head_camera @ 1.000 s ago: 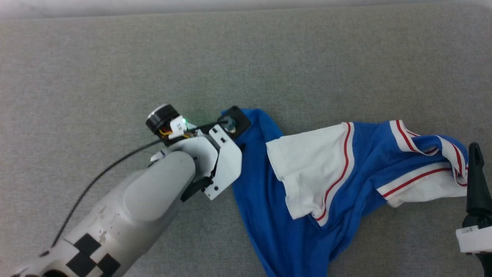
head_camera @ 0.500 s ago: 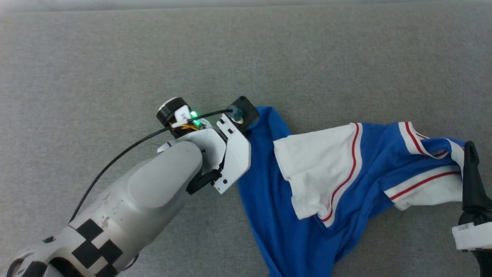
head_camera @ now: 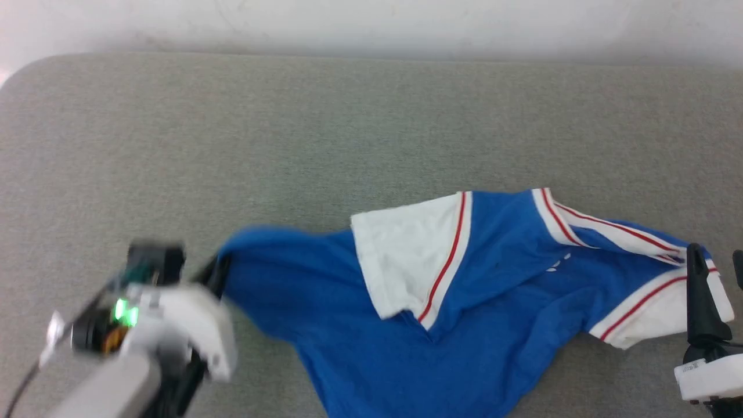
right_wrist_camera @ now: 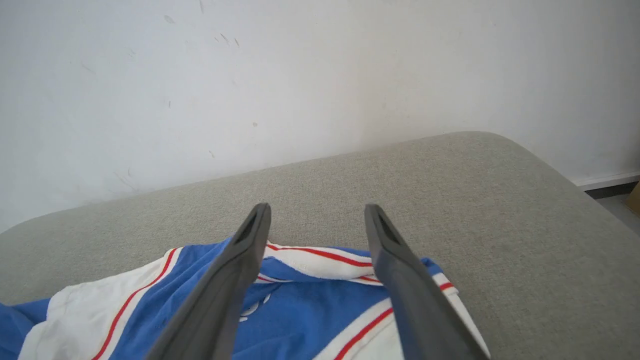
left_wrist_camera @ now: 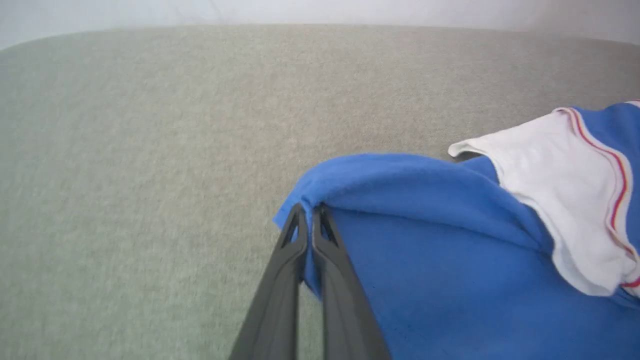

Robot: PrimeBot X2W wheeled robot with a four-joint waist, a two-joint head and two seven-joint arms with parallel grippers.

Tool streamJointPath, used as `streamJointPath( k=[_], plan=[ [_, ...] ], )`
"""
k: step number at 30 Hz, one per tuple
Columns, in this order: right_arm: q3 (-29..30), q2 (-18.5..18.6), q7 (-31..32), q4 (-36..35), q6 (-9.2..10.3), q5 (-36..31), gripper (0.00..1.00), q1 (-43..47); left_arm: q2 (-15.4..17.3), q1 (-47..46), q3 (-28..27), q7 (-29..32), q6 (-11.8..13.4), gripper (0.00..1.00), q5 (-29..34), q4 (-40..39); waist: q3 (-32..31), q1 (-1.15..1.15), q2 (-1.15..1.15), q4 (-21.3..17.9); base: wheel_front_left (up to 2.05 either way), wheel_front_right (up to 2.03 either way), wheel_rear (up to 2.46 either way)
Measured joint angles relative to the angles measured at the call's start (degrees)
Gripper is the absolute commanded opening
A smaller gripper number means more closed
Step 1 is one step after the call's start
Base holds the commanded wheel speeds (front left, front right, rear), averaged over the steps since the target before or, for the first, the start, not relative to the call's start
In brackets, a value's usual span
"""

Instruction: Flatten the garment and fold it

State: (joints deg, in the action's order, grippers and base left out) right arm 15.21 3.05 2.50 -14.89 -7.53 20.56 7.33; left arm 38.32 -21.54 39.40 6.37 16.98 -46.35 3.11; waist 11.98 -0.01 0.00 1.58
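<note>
The garment (head_camera: 325,302), a royal-blue jersey with a white sleeve (head_camera: 400,267) and red-and-white trim, lies crumpled and stretched across the grey surface. My left gripper (head_camera: 217,273), blurred at the lower left, is shut on the garment's blue left corner. The left wrist view has both fingers pressed together at the tip (left_wrist_camera: 307,210), pinching the blue hem of the garment (left_wrist_camera: 425,250). My right gripper (head_camera: 715,261) is open at the garment's right end, over the striped white sleeve. In the right wrist view its fingers stand apart (right_wrist_camera: 317,210) above the garment (right_wrist_camera: 300,305).
The grey fabric surface (head_camera: 290,145) runs back to a pale wall (head_camera: 371,23), with a rounded corner at the far left. Broad bare fabric lies behind and left of the garment. In the right wrist view the surface's right edge drops to a floor strip (right_wrist_camera: 610,185).
The head camera has shifted, bringing the wall into view. My left gripper has pulled the blue corner leftward and nearer, spreading the garment wider. The right gripper stays at the right end.
</note>
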Motion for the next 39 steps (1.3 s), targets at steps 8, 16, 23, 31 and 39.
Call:
streamJointPath(
  k=[8,16,23,31,39],
  plan=[
    [-0.10,-0.01,0.78,0.59,0.00,0.19,1.00,0.64,0.16,25.98,-1.51,-4.17,8.86,0.00,-8.70,-9.23,-1.23,0.00,0.00,2.61,0.00,0.00,0.00],
    [-0.31,-0.01,2.10,0.48,0.00,-0.41,1.00,0.66,-2.94,23.09,-4.43,-12.03,6.19,1.00,-7.94,-11.77,-2.39,0.01,0.00,3.80,0.00,0.00,0.00],
    [-1.33,-0.02,2.56,0.12,0.00,-0.41,1.00,0.64,-0.11,6.60,1.22,-4.02,4.01,1.00,3.23,-15.81,-1.79,0.01,0.00,3.19,0.00,0.00,0.00],
    [-1.81,-0.02,2.86,-0.04,0.00,-0.41,1.00,-0.35,-3.37,-5.70,11.67,11.68,-2.46,1.00,8.81,-5.59,0.83,0.02,0.00,0.48,0.00,0.00,0.00],
    [-0.92,0.00,2.78,0.15,0.00,-0.34,1.00,-1.26,-5.44,-8.57,14.27,16.39,-4.93,1.00,8.65,1.98,4.04,0.02,0.00,-2.29,0.00,0.00,0.00]
  ],
)
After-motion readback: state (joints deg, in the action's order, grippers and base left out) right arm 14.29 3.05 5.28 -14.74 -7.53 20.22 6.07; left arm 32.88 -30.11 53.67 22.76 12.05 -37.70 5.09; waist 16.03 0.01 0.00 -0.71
